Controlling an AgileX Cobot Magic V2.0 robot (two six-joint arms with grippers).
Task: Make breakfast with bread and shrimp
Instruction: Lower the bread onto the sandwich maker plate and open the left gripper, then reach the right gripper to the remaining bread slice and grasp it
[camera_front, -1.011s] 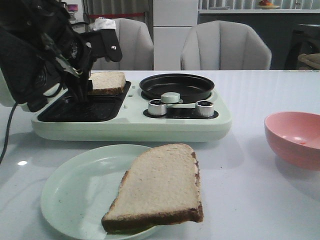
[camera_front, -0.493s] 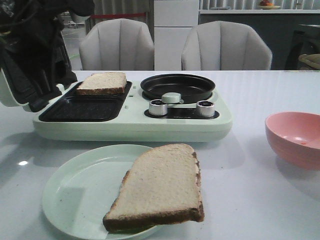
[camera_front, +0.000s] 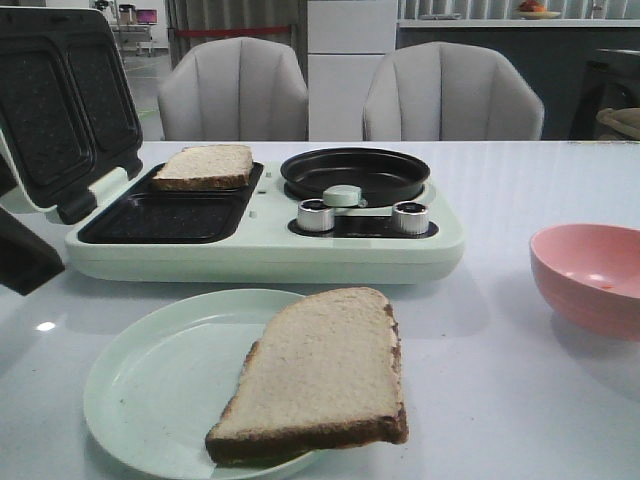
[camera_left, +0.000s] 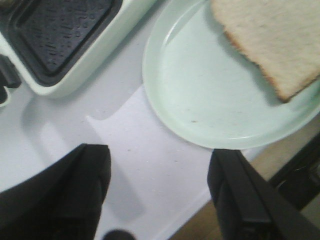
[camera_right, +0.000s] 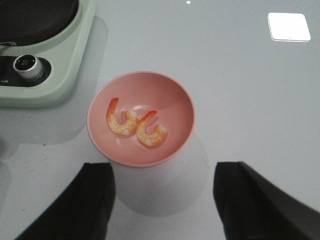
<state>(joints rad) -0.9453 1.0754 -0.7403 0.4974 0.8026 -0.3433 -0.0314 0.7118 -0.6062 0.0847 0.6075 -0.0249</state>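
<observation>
While spread glossy and pale beneath everything, tabletop (camera_front: 500, 400) bare between the things. Breakfast maker (camera_front: 260, 240), mint-green, long and rounded at the corners: ribbed black lid (camera_front: 60, 110) tilted open at its left end, dimpled dark grill plate (camera_front: 165, 215), round black pan (camera_front: 355, 172) and two metal knobs (camera_front: 315, 214) at the right. Round pale-green plate (camera_front: 150, 390) just in front, smooth, with one bread slice (camera_front: 320, 375) lying flat and overhanging the near rim. Second bread slice (camera_front: 205, 166) flat at the back of the grill, brown-crusted. Pink bowl (camera_right: 141, 119) well to the right, two curled orange shrimp (camera_right: 135, 127) touching inside. Left fingers (camera_left: 90, 185) spread wide over bare tabletop beside the plate, holding nothing; right fingers (camera_right: 100, 195) spread likewise, above the bowl.
</observation>
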